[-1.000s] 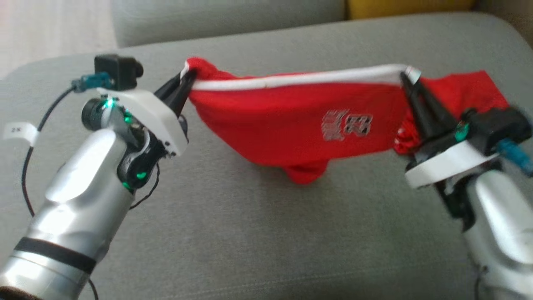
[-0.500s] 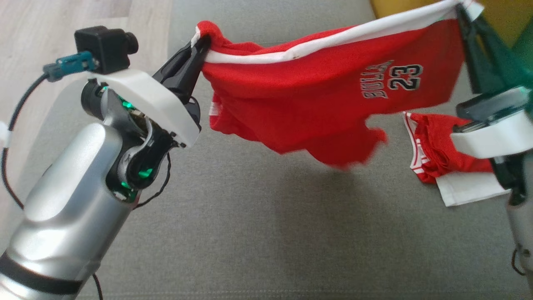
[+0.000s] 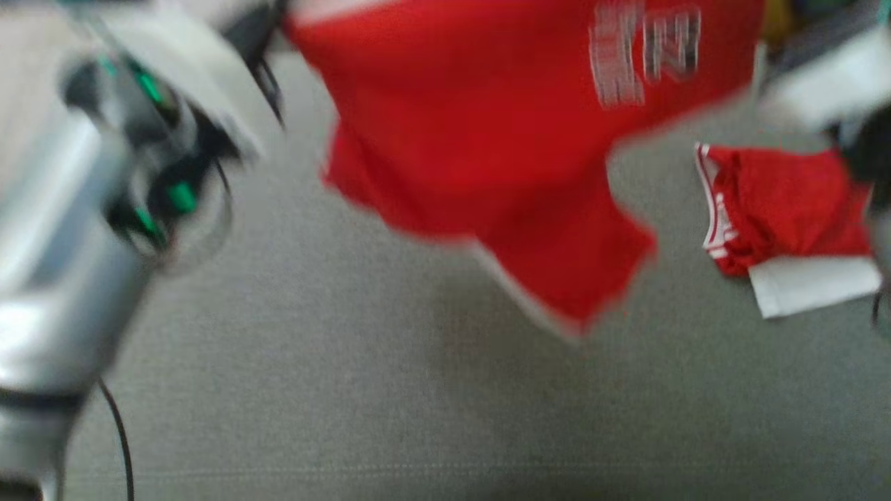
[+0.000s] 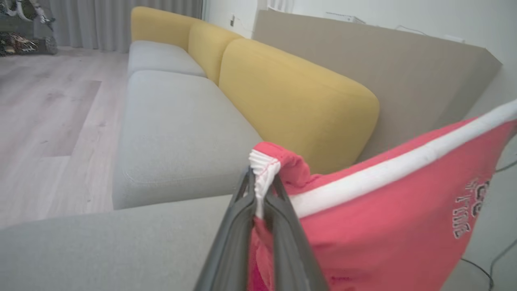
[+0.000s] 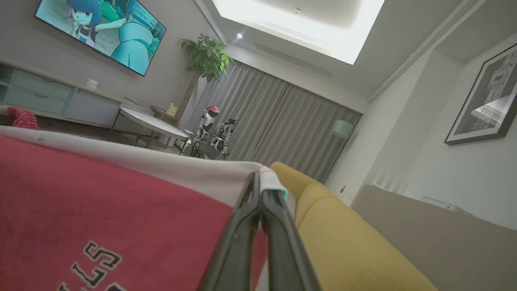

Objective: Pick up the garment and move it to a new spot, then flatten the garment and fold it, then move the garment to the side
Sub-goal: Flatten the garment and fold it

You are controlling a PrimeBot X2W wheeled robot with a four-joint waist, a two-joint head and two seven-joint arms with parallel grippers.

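the red jersey (image 3: pixel 487 139) hangs in the air, strung between both arms along its white band (image 4: pixel 383 169), with its loose lower part dangling above the grey seat cushion (image 3: pixel 348 390). the head view is badly smeared, so i can't tell for certain, but the cloth appears to be clear of the cushion. the left gripper (image 4: pixel 261 190) is pinched tight on one bunched corner of the band, and the right gripper (image 5: pixel 260 190) is clamped on the other end, its fingers closed with fabric between them. this looks like the carry to a new spot. to do it well, the two grippers should travel together at one height and one spacing, so the band stays taut and neither corner slips out. then lower slowly, letting the free hem meet the cushion first and drawing the cloth out flat. a red-and-white bundle (image 3: pixel 786 209) of other clothing lies on the cushion to the right, below the right arm, and is the main obstacle. the open grey area nearer the middle and left seems safer. the yellow back cushions (image 4: pixel 295 93) rise behind the seat.
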